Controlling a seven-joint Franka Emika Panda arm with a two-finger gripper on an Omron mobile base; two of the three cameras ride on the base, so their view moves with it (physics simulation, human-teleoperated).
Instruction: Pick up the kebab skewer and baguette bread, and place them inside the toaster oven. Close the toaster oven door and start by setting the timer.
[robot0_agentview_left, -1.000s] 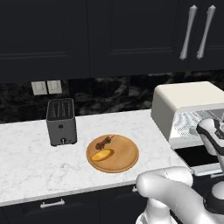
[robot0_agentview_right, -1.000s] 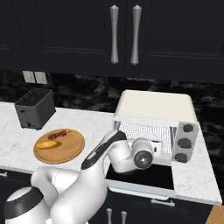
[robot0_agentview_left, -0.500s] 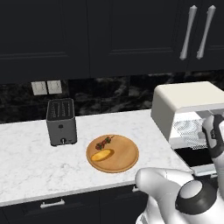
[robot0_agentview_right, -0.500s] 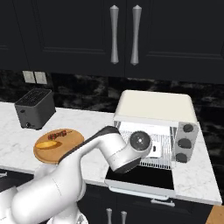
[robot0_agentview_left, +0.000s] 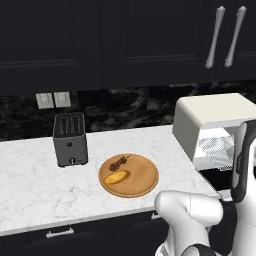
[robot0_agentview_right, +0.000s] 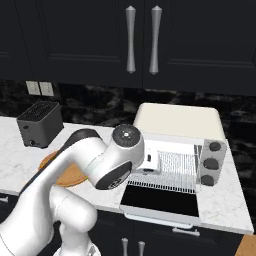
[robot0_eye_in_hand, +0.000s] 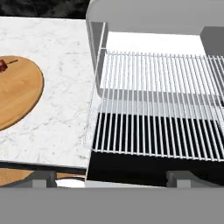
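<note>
Currently our end effector seems released, empty; reaching carelessly, we risk snagging the toaster oven rack.

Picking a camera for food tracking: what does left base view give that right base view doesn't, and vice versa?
Left base view: the kebab skewer and the baguette bread lie in plain sight, side by side on the round wooden board.

Right base view: the arm covers most of that board; instead you get the toaster oven door folded down and open, the wire rack and the three knobs.

Both: the toaster oven, the slot toaster, the marble counter.
</note>
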